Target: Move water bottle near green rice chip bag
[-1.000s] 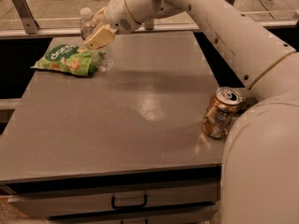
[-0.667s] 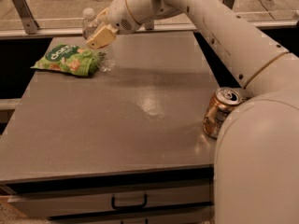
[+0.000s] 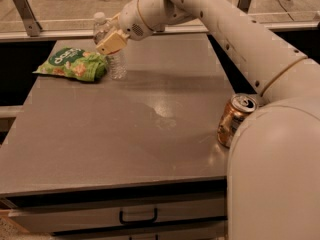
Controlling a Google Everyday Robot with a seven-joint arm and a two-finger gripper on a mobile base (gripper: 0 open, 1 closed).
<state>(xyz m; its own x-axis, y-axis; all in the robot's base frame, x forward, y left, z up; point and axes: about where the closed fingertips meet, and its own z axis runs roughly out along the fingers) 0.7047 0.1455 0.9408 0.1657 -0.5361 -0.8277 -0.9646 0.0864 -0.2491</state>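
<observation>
The water bottle is clear and ribbed with a white cap. It stands upright at the far left of the grey table, its base on the surface. It is right next to the right end of the green rice chip bag, which lies flat. My gripper reaches in from the upper right and is opening around the bottle's upper body. Its near beige finger lies across the front of the bottle and hides the label. The far finger is hidden behind the bottle.
A gold drink can stands near the table's right edge, close to my arm's large white segment. A drawer with a dark handle sits under the front edge. A railing runs behind the table.
The gripper and the bottle have shifted very slightly to the right. The bag and the can have not moved.
</observation>
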